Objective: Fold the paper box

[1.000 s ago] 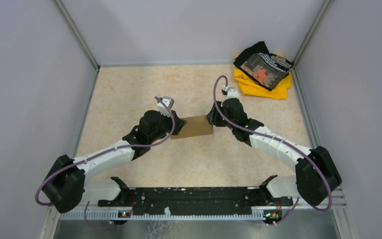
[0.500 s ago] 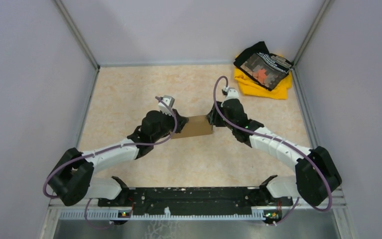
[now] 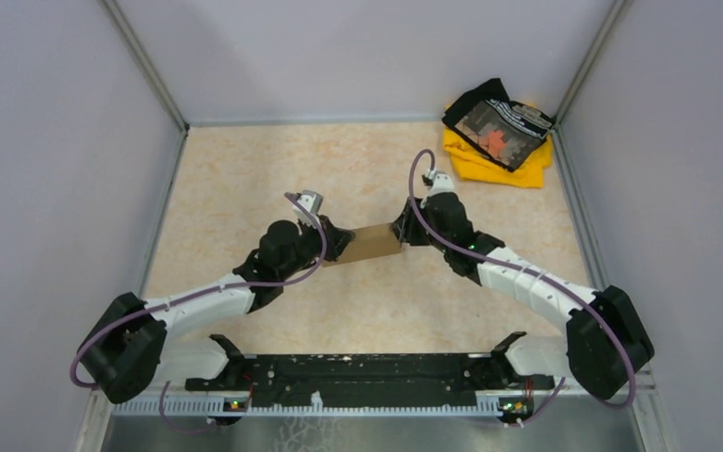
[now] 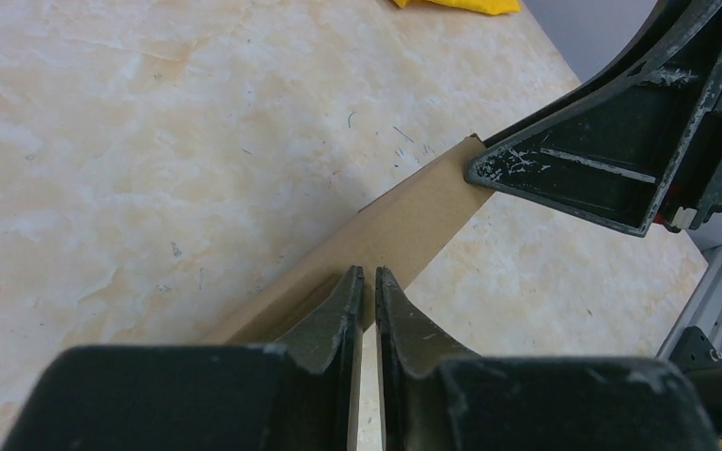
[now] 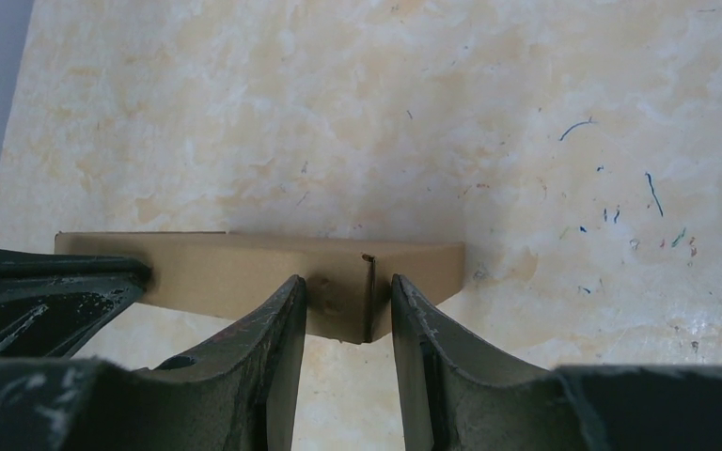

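Seen from above, a paper box (image 3: 370,243) sits near the middle of a pale marbled table (image 3: 245,179). It is plain brown cardboard with no print, folded into a low, narrow form that runs from 9 o'clock to 3 o'clock, its right end slightly farther away. Its top face is smooth and flat.

The left gripper (image 3: 339,241) meets the box at its 9 o'clock end. In the left wrist view its two black fingers are almost together, pinching a thin cardboard panel edge-on between them.

The right gripper (image 3: 402,230) meets the box at its 3 o'clock end. In the right wrist view its fingers stand apart on either side of a box corner and press against it. A straight vertical edge, where two faces meet, shows between them.

A yellow and black cloth pile (image 3: 490,168) lies in the far right corner, at 2 o'clock from the box and well apart from it.
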Action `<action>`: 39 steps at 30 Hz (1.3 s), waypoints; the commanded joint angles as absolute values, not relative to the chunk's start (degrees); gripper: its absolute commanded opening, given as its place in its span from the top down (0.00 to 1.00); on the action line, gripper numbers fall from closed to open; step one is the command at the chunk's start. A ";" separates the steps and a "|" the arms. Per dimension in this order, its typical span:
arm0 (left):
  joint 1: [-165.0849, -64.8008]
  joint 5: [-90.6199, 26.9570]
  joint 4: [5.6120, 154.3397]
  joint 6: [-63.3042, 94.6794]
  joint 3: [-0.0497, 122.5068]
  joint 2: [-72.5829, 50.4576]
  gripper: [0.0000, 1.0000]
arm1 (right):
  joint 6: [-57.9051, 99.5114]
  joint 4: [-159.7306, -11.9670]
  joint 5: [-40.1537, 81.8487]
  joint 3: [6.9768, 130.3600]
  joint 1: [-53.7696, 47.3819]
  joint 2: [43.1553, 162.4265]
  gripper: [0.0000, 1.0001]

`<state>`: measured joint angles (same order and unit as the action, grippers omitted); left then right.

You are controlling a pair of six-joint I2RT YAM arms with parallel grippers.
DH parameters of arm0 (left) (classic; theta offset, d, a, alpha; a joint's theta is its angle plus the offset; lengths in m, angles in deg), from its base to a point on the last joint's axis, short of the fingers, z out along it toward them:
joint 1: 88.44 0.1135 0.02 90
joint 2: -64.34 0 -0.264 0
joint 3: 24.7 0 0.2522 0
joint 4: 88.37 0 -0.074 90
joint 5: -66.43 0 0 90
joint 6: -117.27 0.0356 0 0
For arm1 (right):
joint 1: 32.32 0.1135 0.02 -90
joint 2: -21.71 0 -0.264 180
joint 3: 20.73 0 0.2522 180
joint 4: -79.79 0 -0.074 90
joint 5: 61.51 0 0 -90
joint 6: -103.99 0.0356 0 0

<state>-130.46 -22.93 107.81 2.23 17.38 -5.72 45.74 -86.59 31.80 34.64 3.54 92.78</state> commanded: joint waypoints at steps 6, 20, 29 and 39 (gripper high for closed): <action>-130.69 -25.68 101.86 0.22 11.77 -4.50 0.85 | 45.31 -72.22 31.72 28.11 4.66 88.68 0.63; -132.52 -24.37 98.64 -3.09 8.47 -1.14 0.84 | 47.46 -68.00 32.36 22.74 5.82 79.90 0.63; -132.30 -11.92 79.93 -1.88 17.32 2.68 0.53 | 43.60 -65.29 34.75 29.94 5.82 84.02 0.57; -132.30 -12.02 71.05 0.15 19.81 0.99 0.22 | 33.23 -71.18 31.12 33.17 6.39 93.88 0.49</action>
